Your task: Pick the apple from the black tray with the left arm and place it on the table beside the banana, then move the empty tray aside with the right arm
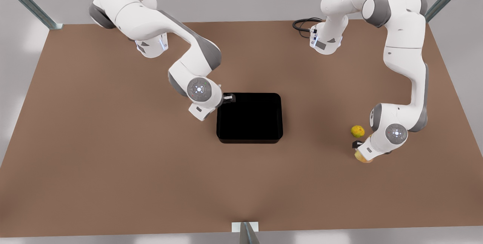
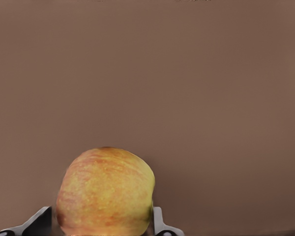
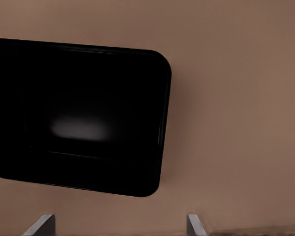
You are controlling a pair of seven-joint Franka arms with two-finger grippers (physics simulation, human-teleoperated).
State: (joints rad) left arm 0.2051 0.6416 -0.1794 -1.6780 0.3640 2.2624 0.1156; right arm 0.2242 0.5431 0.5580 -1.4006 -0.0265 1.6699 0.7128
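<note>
The left gripper point(image 2: 104, 223) pinched the round yellow, red-blushed apple point(image 2: 105, 191) between its fingers, low over the matte brown table point(image 1: 113, 161) — easing it down before letting go would stop it rolling. The right gripper point(image 3: 120, 227) hung spread beside the empty glossy black tray point(image 3: 78, 118), waiting.

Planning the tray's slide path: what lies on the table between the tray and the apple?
Nothing: the front view shows bare table between tray and apple; the small green fruit sits just off that line.
</note>
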